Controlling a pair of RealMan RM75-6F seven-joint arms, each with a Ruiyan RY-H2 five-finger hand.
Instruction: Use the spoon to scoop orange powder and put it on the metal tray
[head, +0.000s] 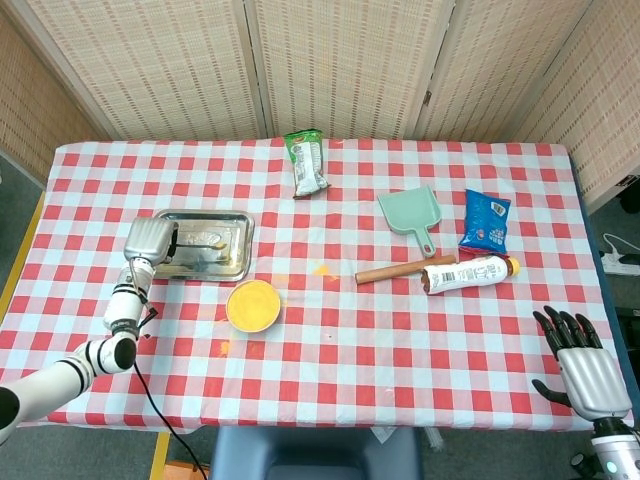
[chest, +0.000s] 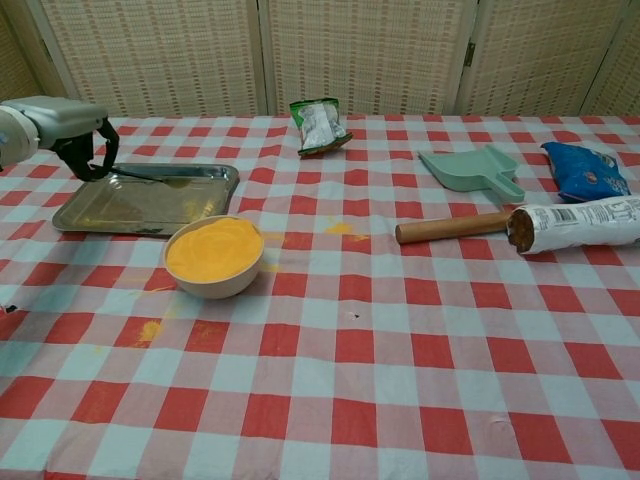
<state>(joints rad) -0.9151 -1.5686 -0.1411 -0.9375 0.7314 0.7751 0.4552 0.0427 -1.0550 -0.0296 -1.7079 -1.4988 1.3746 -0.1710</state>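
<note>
My left hand (chest: 58, 124) grips the thin handle of a metal spoon (chest: 150, 177) at the far left edge of the metal tray (chest: 120, 210). The spoon lies nearly level over the tray's far part, its tip with a little orange on it. In the head view the left hand (head: 148, 240) sits over the tray's (head: 225, 262) left end. The white bowl of orange powder (chest: 213, 255) stands just in front of the tray's right corner, also the bowl (head: 253, 305) from above. My right hand (head: 585, 370) hangs open over the table's near right corner.
Orange powder is spilled on the cloth (chest: 340, 228) right of the bowl and in front of it (chest: 148, 329). A green snack packet (head: 307, 162), a green dustpan (head: 412, 213), a blue packet (head: 486, 221), a wooden stick (head: 390, 272) and a lying bottle (head: 470, 272) occupy the back and right.
</note>
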